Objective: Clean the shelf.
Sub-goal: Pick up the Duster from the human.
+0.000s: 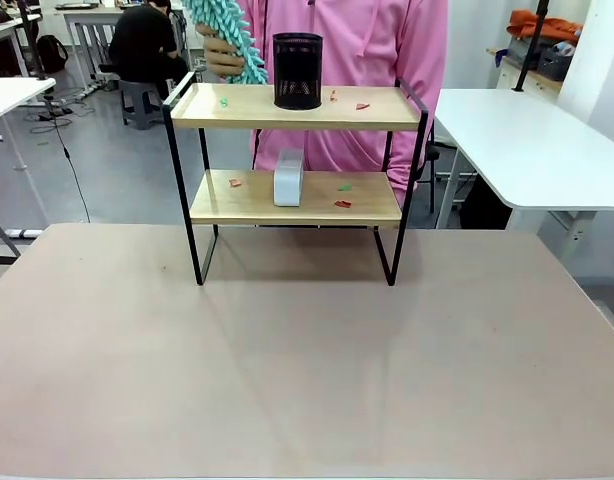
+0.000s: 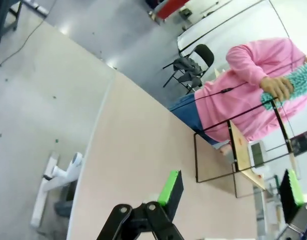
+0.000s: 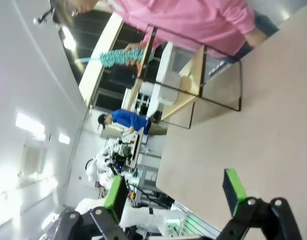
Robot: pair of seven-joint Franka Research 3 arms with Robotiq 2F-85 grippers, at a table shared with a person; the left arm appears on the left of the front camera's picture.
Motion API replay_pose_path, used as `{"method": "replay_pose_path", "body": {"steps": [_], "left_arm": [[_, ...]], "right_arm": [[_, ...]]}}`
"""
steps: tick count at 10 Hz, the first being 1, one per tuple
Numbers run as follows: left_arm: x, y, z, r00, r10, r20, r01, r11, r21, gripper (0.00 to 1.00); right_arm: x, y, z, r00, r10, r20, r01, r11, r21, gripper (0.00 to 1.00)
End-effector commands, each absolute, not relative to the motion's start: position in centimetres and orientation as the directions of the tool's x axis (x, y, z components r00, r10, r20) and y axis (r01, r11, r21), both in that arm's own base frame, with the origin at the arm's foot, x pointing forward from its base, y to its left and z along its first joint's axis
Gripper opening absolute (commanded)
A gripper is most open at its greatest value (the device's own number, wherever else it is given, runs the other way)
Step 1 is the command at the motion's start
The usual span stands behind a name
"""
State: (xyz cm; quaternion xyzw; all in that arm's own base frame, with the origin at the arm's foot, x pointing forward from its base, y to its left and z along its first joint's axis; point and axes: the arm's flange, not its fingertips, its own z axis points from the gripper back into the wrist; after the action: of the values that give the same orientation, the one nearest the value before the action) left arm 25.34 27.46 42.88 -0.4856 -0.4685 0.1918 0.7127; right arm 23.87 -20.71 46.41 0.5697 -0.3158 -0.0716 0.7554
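Note:
The shelf (image 1: 247,105) stands at the far side of the beige table, two wooden boards in a black frame. A black mesh cup (image 1: 298,70) sits on its top board and a white box (image 1: 288,177) on the lower one. Small red and green scraps (image 1: 343,204) lie on both boards. Behind it a person in a pink top holds a teal fluffy duster (image 1: 227,40) near the top left corner. The shelf (image 2: 238,150) also appears tilted in the left wrist view, beyond my left gripper (image 2: 231,190), which is open and empty. My right gripper (image 3: 176,192) is open and empty, far from the shelf (image 3: 193,75).
White desks (image 1: 532,140) stand to the right and far left of the table (image 1: 307,360). Another person sits at the back left.

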Motion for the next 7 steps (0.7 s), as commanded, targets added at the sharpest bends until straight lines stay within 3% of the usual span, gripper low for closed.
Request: {"method": "replay_pose_path", "body": {"steps": [1, 7], "left_arm": [[25.13, 26.53, 45.67, 0.478, 0.673, 0.565, 0.253, 0.51, -0.822, 1.0], [25.13, 26.53, 45.67, 0.478, 0.673, 0.565, 0.253, 0.51, -0.822, 1.0]], "right_arm": [[23.7, -20.1, 47.86, 0.781, -0.445, 0.438, -0.291, 0.36, 0.886, 1.0], [23.7, -20.1, 47.86, 0.781, -0.445, 0.438, -0.291, 0.36, 0.886, 1.0]]}}
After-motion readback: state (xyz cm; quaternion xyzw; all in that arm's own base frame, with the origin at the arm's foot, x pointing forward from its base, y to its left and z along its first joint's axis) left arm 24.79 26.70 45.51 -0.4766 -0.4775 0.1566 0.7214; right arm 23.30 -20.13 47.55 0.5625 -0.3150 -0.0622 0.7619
